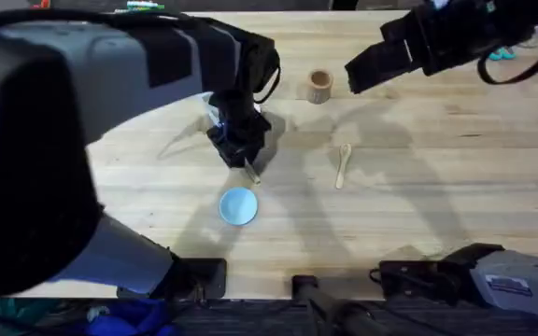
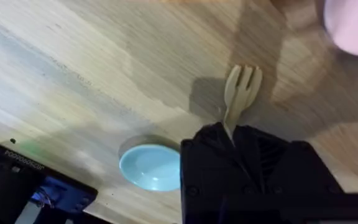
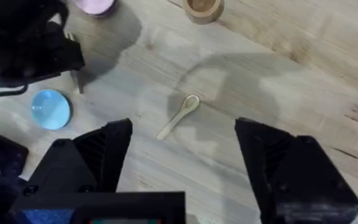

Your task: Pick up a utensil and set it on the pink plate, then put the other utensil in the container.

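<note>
left gripper (image 1: 247,166) is over the middle of the tabletop (image 1: 437,187), jaws clenched on the handle of the wooden fork (image 2: 241,87). in the left wrist view the tines stick out beyond the fingers, handle pinched between them, the fork clear of the wood with its shadow beneath. a grasp near the neck leaves the tines free, which should let the fork be laid flat on a plate.

pink plate (image 2: 353,25) shows as a pale pink round at the corner of the left wrist view, near the fork tines but apart from them; in the right wrist view it sits just beyond the left arm. in the overhead view the arm covers it. light blue plate (image 1: 238,206) lies toward the near edge, just below the left gripper, bare.

wooden spoon (image 1: 343,163) lies flat right of centre, bowl toward the far edge, untouched. wooden cup (image 1: 319,86) stands upright farther back, toward the far edge, well apart from the spoon.

right gripper (image 3: 182,162) hangs high over the spoon area, jaws released and spread wide, nothing between them; it looks staged for the spoon.

judgement: fork in transit to the pink plate, not yet set down. spoon step not begun.
</note>
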### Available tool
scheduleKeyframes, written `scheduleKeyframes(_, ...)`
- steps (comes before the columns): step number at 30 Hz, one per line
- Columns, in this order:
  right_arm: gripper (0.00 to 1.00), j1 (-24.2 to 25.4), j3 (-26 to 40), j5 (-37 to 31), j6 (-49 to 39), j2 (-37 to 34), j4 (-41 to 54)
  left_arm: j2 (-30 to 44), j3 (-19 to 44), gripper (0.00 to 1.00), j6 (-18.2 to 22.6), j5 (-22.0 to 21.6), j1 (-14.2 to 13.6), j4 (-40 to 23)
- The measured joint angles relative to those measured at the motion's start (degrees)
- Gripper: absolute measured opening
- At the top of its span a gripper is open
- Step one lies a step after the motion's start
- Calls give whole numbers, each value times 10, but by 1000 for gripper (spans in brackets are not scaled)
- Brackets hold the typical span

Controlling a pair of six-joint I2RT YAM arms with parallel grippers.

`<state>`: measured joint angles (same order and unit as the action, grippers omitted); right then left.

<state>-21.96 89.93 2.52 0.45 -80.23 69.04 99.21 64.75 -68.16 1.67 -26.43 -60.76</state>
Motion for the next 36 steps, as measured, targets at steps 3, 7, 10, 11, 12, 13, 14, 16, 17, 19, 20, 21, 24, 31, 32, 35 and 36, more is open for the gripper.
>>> scheduleKeyframes(3,996,0,0,0,0,0,0,-26,0,41,0,-1,2,-2)
scheduleKeyframes(7,996,0,0,0,0,0,0,-71,0,41,1,-2,13,-11)
scheduleKeyframes(10,996,0,0,0,0,0,0,-81,0,41,2,-2,17,-11)
scheduleKeyframes(11,996,0,0,0,0,0,0,-82,0,41,2,-2,19,-11)
scheduleKeyframes(12,996,0,0,0,0,0,0,-83,0,41,2,-2,20,-12)
scheduleKeyframes(13,996,0,0,0,0,0,0,-83,0,41,2,-2,22,-13)
scheduleKeyframes(14,996,0,0,0,0,0,0,-83,1,41,4,-2,24,-13)
scheduleKeyframes(16,996,0,0,0,0,0,0,-83,6,41,13,-2,29,-12)
scheduleKeyframes(17,996,0,0,0,0,0,0,-83,12,41,21,-2,33,-11)
scheduleKeyframes(19,996,0,0,0,0,0,0,-83,30,41,37,-5,41,-12)
scheduleKeyframes(20,996,0,0,0,0,0,0,-83,41,41,45,-8,45,-13)
scheduleKeyframes(21,996,0,0,0,0,0,0,-83,53,41,52,-13,49,-14)
scheduleKeyframes(24,996,0,0,0,0,0,-1,-83,89,41,69,-22,64,-25)
scheduleKeyframes(31,996,0,0,0,0,0,-2,-78,143,41,108,-34,102,-49)
scheduleKeyframes(32,996,0,0,0,0,0,-2,-73,152,41,113,-35,106,-54)
scheduleKeyframes(35,996,0,0,0,0,0,-2,-47,177,41,130,-39,107,-58)
scheduleKeyframes(36,996,0,0,0,0,0,-2,-37,185,41,135,-39,107,-59)
